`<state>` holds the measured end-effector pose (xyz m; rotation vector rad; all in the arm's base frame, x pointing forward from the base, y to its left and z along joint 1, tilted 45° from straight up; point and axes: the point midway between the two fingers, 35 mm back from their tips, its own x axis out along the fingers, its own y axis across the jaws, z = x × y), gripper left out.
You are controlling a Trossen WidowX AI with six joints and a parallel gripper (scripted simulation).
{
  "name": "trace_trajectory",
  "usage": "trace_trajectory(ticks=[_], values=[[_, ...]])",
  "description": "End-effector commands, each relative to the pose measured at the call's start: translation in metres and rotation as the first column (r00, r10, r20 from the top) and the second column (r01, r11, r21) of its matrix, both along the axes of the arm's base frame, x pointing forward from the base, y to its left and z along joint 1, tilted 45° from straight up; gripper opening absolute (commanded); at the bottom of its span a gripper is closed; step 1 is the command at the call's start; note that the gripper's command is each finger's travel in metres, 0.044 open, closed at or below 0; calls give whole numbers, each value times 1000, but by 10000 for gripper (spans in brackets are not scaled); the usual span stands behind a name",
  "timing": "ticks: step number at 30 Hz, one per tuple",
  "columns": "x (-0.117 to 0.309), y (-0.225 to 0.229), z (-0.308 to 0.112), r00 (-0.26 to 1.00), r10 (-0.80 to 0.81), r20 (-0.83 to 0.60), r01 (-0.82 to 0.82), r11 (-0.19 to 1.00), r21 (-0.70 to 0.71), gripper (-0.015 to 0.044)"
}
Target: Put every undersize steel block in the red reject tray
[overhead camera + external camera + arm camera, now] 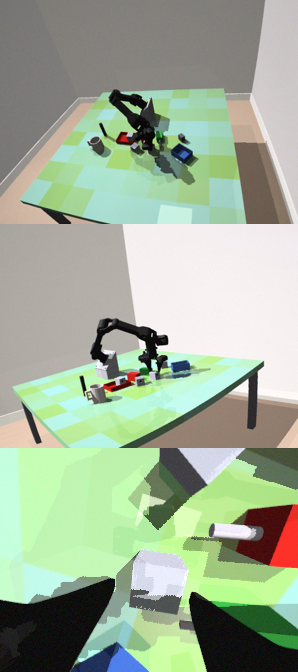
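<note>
My gripper (pixel 155 371) (pixel 152 589) is open, its fingers low on either side of a grey steel block (pixel 153 375) (pixel 159 579), with space beside it. A second block (pixel 135 146) (pixel 139 381) stands nearer the red tray (pixel 121 138) (pixel 112 389). A third block (pixel 130 136) (pixel 120 381) sits in that tray. A fourth block (pixel 181 137) (pixel 165 364) stands beyond the gauges. The green gauge (pixel 159 136) (pixel 144 371) (pixel 260 620) lies on the table; its pin shows in the wrist view. The arm partly hides the middle in the top view.
A red handle (pixel 133 376) (pixel 285 538) with a pale pin lies between the tray and the green gauge. A blue box (pixel 181 153) (pixel 180 366) (pixel 119 659) stands on the far side. A grey mug (pixel 96 145) (pixel 99 394) and a black rod (pixel 102 129) (pixel 83 385) stand beyond the red tray.
</note>
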<state>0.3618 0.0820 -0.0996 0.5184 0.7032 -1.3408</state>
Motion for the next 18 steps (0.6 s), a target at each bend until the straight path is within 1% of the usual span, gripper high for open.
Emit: trace_trajectory(ticks=[1,18], values=[[-1,-7,-8,1000,4,-8,-4,1000,-8,325],[-1,-27,-27,1000,3,-8,-3,1000,-11,325]])
